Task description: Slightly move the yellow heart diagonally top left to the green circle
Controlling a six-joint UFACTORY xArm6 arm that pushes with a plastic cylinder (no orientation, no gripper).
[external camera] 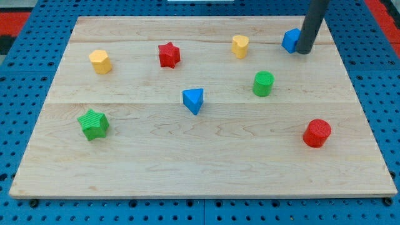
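Observation:
The yellow heart sits near the view's top, right of centre. The green circle stands below it and a little to its right. My tip is at the view's top right, touching the right side of a blue block whose shape is partly hidden by the rod. The tip is well to the right of the yellow heart and above right of the green circle.
On the wooden board there are also a yellow hexagon-like block at top left, a red star, a blue triangle near the centre, a green star at left and a red cylinder at right.

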